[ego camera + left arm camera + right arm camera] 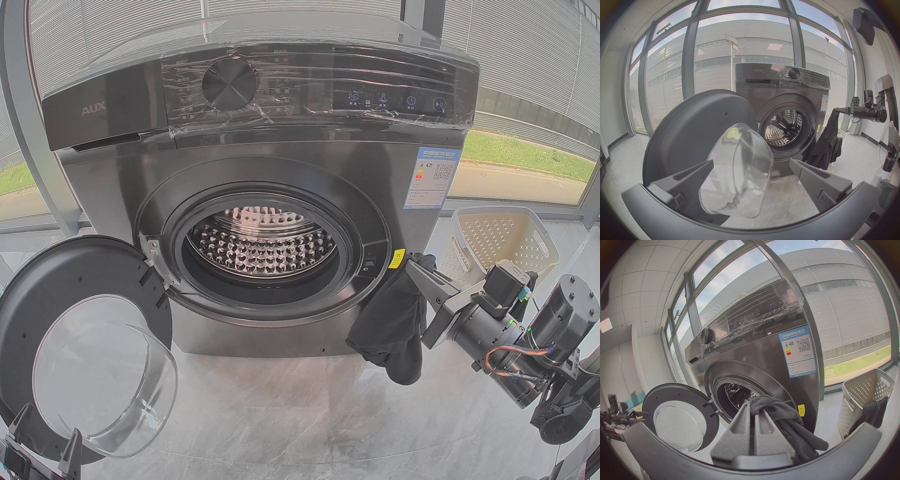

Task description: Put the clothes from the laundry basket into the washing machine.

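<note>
Head view: carrying step, right pincer clenched on dark garment beside the drum
Next I'd swing it left and in; left pincer hangs released

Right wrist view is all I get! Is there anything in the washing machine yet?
Observer: No. The head view looks straight into the drum: bare metal, no clothes that I can see.
Operator: How low does my cloth dangle?
Observer: The black garment hangs to the right of the drum's mouth and reaches well below it.
Operator: And my other arm?
Observer: The left fingers are open, held low by the swung-open door.
</note>
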